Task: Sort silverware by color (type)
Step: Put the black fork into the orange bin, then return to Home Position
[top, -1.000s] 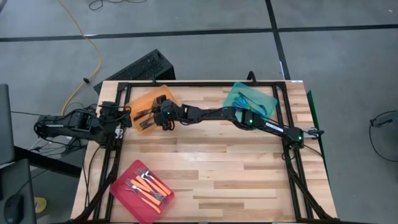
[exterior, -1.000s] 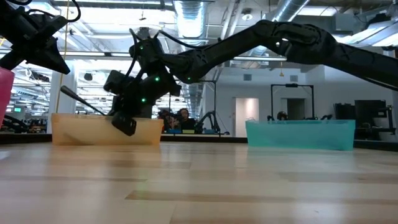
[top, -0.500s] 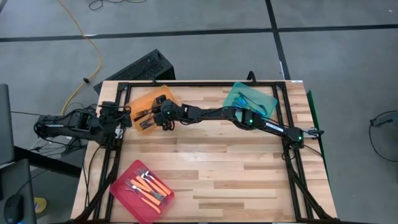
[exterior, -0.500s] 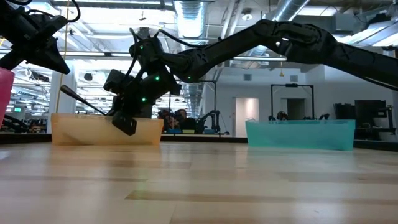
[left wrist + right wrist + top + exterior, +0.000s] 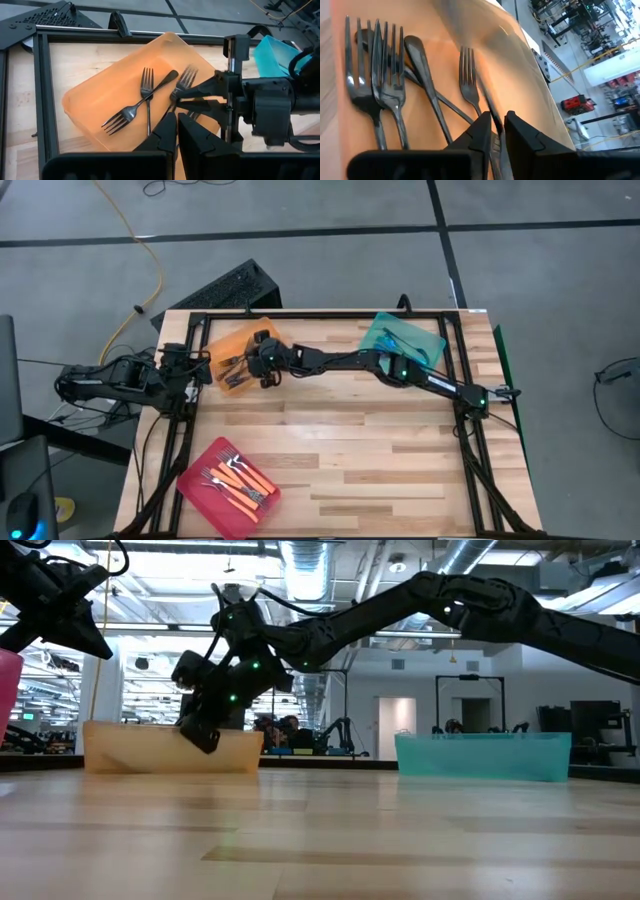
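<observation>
Fingers: right gripper (image 5: 497,131) is parted narrowly over the orange tray (image 5: 222,345); dark fork handle (image 5: 487,107) lies between the tips, which were shut on it a second ago.
Dark forks (image 5: 142,100): lying in the orange tray.
Left gripper (image 5: 177,131): closed, empty, at the table's left edge.
Orange-handled forks (image 5: 240,480): in the pink tray (image 5: 200,465).

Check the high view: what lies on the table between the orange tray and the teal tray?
Nothing rests on that stretch of wood. In the high view only the right arm crosses above it, reaching from the teal tray side to the orange tray.
</observation>
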### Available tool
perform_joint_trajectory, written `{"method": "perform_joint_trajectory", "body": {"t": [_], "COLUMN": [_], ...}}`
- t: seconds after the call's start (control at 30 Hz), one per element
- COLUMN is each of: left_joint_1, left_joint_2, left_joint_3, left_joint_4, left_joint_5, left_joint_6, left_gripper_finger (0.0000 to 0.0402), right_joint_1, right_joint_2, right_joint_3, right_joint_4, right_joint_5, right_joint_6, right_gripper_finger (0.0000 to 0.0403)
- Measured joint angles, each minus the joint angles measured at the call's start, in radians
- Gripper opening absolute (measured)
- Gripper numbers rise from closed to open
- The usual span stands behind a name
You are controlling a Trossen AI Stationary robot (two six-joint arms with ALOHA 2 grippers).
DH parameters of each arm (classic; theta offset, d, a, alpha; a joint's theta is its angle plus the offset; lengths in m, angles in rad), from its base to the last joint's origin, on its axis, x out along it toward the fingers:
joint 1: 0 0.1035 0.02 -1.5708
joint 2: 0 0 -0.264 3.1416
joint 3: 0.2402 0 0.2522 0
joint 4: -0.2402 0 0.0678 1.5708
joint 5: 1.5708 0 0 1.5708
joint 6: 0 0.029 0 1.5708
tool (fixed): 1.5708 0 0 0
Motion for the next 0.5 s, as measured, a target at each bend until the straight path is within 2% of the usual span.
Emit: {"method": "perform_joint_trajectory", "body": {"t": [0.3,0.5], "left_joint_1": [0.000,0.000], "left_joint_2": [0.000,0.000], "left_joint_3": [0.000,0.000], "left_joint_4": [0.000,0.000], "left_joint_5": [-0.001,-0.003], "left_joint_6": [0.001,0.005], "left_gripper_finger": [0.0000,0.0000], "right_joint_1": [-0.009,-0.010], "right_joint_2": [-0.003,-0.012], "right_joint_3": [0.000,-0.001], "right_joint_4": [0.007,0.005], "right_joint_5": [-0.015,-0.007], "right_joint_6": [0.034,0.082], "right_gripper_finger": [0.0125,0.0133]}}
